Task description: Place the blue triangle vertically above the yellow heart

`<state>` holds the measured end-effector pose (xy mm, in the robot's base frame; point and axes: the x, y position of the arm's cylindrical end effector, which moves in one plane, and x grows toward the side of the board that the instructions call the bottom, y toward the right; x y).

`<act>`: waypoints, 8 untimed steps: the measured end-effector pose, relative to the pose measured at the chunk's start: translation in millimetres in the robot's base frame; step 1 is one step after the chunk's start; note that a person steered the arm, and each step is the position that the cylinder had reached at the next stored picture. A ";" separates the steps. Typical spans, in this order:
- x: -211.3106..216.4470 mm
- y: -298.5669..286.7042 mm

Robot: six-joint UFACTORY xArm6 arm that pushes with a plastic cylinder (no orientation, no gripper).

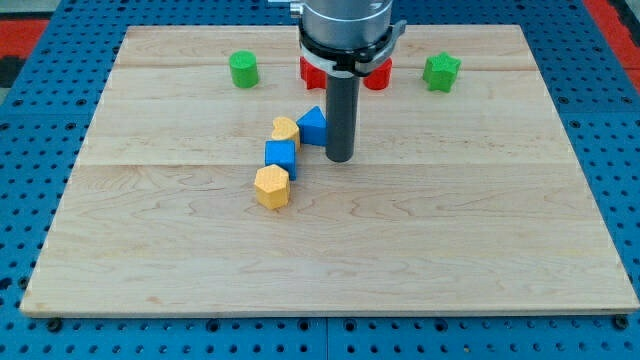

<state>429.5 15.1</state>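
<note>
The blue triangle (313,126) sits near the board's middle, touching the right side of the yellow heart (286,131). My tip (340,159) rests on the board just right of the blue triangle and a little below it, very close to or touching it. A blue cube (280,155) lies directly below the heart, and a yellow hexagon (271,186) lies below the cube, forming a slanted chain.
A green cylinder (243,69) stands at the view's top left. A green star-like block (441,71) stands at the top right. Two red blocks (378,75) lie at the top middle, partly hidden behind the arm. The wooden board (480,230) lies on a blue perforated table.
</note>
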 end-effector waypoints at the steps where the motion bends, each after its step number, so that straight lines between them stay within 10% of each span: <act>1: -2.7 -0.5; 8: -59.3 -27.6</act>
